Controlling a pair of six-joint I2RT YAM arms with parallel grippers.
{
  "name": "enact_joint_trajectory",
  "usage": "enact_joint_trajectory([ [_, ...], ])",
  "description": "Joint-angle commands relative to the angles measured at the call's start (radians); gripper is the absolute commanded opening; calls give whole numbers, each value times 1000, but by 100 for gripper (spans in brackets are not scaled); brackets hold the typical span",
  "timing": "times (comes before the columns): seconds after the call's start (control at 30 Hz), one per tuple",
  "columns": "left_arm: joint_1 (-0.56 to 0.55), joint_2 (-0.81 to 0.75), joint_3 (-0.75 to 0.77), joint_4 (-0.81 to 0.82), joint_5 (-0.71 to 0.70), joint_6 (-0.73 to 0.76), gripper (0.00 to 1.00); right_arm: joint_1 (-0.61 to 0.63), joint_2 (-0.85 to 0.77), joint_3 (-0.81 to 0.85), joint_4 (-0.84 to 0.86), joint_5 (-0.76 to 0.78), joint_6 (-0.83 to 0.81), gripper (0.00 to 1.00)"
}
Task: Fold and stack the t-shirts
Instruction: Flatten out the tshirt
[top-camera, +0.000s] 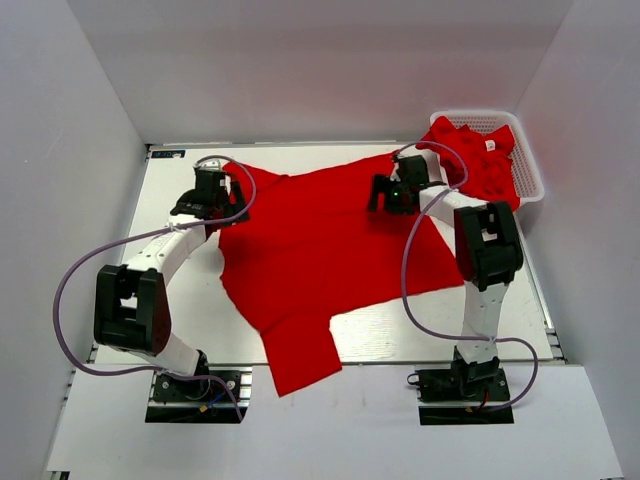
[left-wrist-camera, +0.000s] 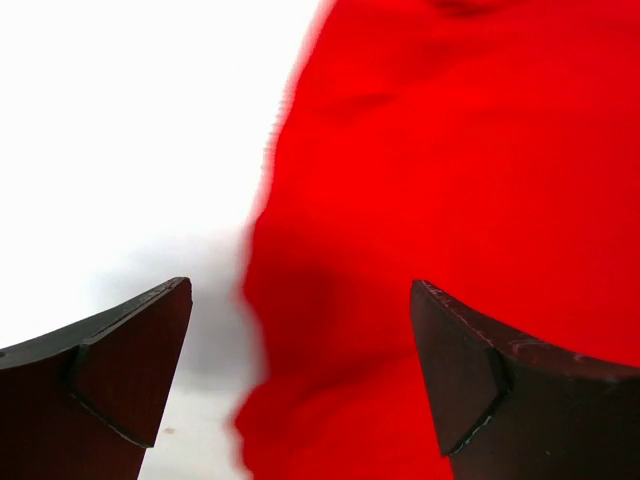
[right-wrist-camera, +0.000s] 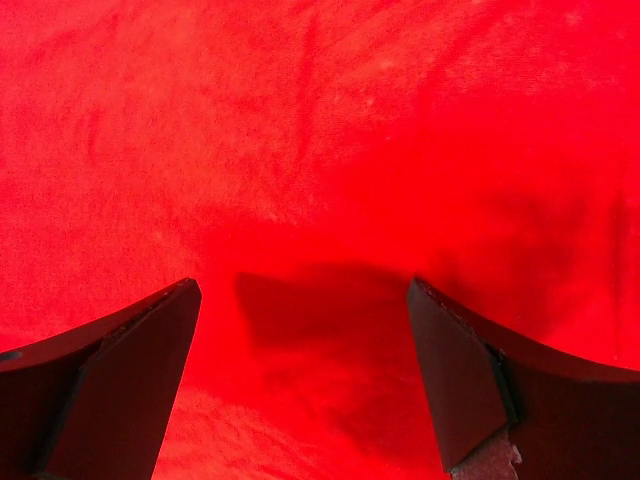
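The left gripper (left-wrist-camera: 300, 290) stands wide open with nothing between its fingers (left-wrist-camera: 120, 370), hanging well above the left edge of the spread t-shirt (top-camera: 320, 250) near the far left corner of the table (top-camera: 400, 330). In the left wrist view that cloth edge runs between the 2 fingers, with bare white table on one side and red fabric on the other. The right gripper (right-wrist-camera: 302, 288) is spread just as wide and holds nothing. It hovers low over the far right part of the same shirt, and red cloth fills its wrist view under both fingers. The shirt lies flat and open across the middle of the table, set at a slant, with 1 end hanging past the near edge between the 2 arm bases. Bare table shows along the left edge under the left arm, and at the near right corner between the shirt and the right arm. More red t-shirts (top-camera: 475, 160) are heaped in a white lattice basket (top-camera: 528, 160) at the far right corner, just beside the right arm's wrist. Plain white walls (top-camera: 300, 70) close in the far side and both flanks.
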Motion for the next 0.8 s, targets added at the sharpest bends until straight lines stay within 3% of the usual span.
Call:
enact_joint_trajectory([
  [0.0, 23, -4, -9, -64, -81, -52, 100, -72, 2, -64, -145, 108, 38, 90],
  [0.1, 44, 5, -9, -76, -81, -73, 100, -79, 13, -29, -168, 51, 4, 90],
  [0.33, 67, 100, -18, 22, -24, -42, 100, -82, -25, -49, -176, 79, -7, 90],
  [0.47, 52, 187, 45, 31, -72, -22, 90, -82, -41, -55, -160, 52, -13, 90],
  [0.77, 32, 319, 114, 54, -57, 0, 83, -77, -42, -69, -140, 10, -24, 90],
])
